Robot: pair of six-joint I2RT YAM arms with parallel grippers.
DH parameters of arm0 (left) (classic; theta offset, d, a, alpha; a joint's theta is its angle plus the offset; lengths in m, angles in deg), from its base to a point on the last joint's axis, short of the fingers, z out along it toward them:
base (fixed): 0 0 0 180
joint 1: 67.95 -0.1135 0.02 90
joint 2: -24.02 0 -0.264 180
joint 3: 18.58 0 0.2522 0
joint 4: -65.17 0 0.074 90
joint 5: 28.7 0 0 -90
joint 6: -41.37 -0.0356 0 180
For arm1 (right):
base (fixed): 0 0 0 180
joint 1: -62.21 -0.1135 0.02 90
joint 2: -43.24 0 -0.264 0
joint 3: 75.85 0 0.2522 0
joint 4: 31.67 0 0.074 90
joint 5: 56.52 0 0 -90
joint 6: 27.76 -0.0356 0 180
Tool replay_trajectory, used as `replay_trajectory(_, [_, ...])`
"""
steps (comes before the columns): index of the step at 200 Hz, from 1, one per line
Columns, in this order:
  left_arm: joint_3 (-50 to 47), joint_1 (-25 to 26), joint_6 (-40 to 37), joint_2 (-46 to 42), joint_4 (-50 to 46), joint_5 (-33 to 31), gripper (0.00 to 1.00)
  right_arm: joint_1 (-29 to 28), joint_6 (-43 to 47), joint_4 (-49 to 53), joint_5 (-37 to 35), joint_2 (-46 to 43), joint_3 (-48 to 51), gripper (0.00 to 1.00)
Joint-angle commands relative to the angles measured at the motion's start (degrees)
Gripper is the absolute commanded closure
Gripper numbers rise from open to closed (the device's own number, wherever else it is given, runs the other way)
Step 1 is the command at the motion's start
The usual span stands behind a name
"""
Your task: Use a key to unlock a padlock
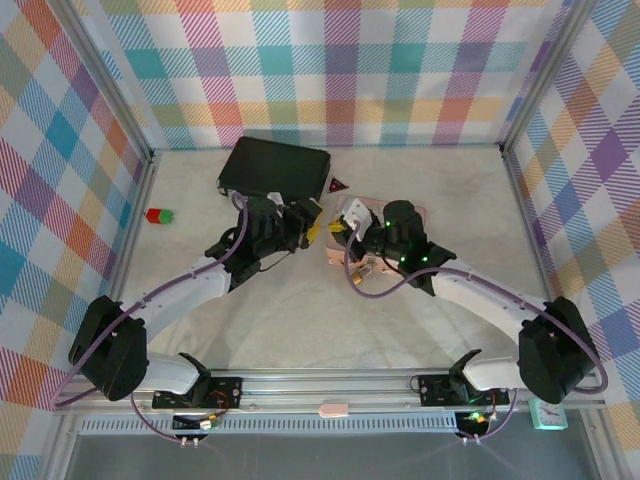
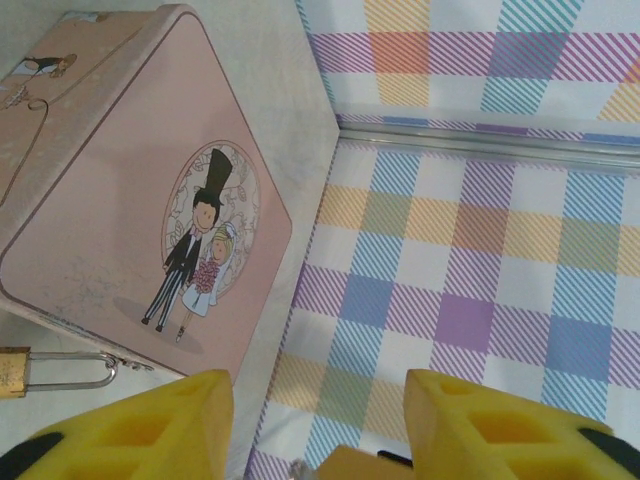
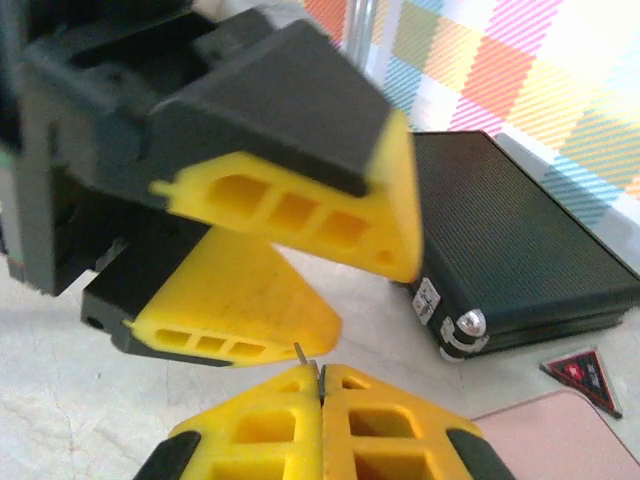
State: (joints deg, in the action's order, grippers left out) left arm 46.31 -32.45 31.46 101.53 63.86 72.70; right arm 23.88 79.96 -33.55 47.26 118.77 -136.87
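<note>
The key (image 3: 300,353) is a thin grey sliver sticking up from my right gripper (image 3: 321,383), whose yellow fingers are shut on it. My left gripper's two yellow fingers (image 3: 300,205) hang just above the key, spread apart, the lower one almost touching its tip. In the left wrist view my left gripper (image 2: 318,405) is open with the key and my right gripper's tip between its fingers. The brass padlock (image 2: 14,372) lies at the lower left, its silvery shackle reaching toward the edge of the pink box (image 2: 120,200). In the top view both grippers, left (image 1: 312,224) and right (image 1: 338,240), meet mid-table.
A black case (image 1: 275,168) lies at the back behind the left gripper, a small red triangle (image 1: 338,184) beside it. The pink box (image 1: 420,212) sits partly under the right arm. A red and green block (image 1: 158,215) rests by the left wall.
</note>
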Motion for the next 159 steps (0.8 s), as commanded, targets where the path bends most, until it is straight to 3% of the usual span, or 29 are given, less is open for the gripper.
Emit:
replay_trajectory(1, [0.1, 0.4, 2.0, -0.7, 1.2, -0.3, 0.54, -1.3, 5.8, -6.7, -0.9, 1.1, 1.2, 1.0])
replay_trajectory(101, [-1.3, 0.3, 4.2, -0.2, 2.3, -0.3, 0.57, -2.8, 8.4, -16.3, -5.0, 1.1, 5.0, 1.0])
replay_trajectory(159, [-1.8, 0.4, 3.2, -1.0, 0.0, -2.0, 0.53, -2.8, 9.0, -14.7, -5.2, 0.3, 4.8, 1.0])
